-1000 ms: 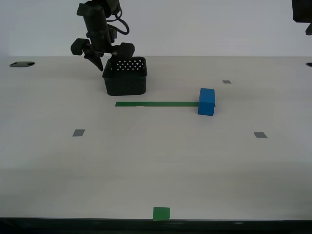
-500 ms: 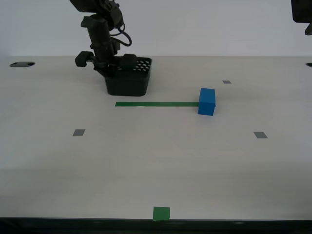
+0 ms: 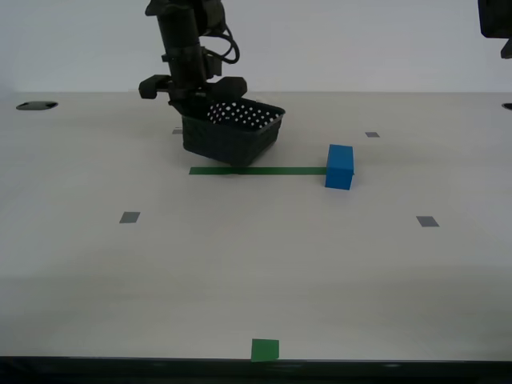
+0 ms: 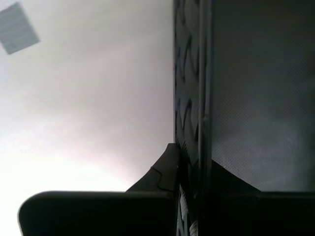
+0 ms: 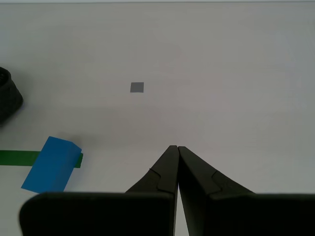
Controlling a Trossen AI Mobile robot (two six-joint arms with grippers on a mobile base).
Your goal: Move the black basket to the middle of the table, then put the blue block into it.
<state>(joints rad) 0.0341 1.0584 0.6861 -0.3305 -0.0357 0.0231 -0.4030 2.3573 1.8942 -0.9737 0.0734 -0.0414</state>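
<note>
The black basket (image 3: 234, 134) hangs tilted over the far end of the green tape strip (image 3: 272, 170); whether its low side touches the table (image 3: 240, 264) is unclear. My second gripper (image 3: 194, 104) is shut on the basket's wall on the exterior view's left; the second wrist view shows that wall (image 4: 192, 73) pinched between the jaws of the gripper (image 4: 193, 162). The blue block (image 3: 339, 166) stands at the strip's other end, apart from the basket, and shows in the first wrist view (image 5: 51, 164). My first gripper (image 5: 177, 148) is shut and empty above the bare table, away from the block.
Small grey squares (image 3: 129, 217) (image 3: 427, 222) (image 3: 372, 134) and a green square (image 3: 265, 350) at the near edge mark the table. A dark hole (image 3: 36, 105) sits at the far corner on the exterior view's left. A dark arm part (image 3: 496, 24) hangs at the upper corner on the exterior view's right.
My second gripper came down onto the basket's wall and shut on it. The basket then tilted and moved toward the exterior view's right and nearer the green strip. The block has not moved.
</note>
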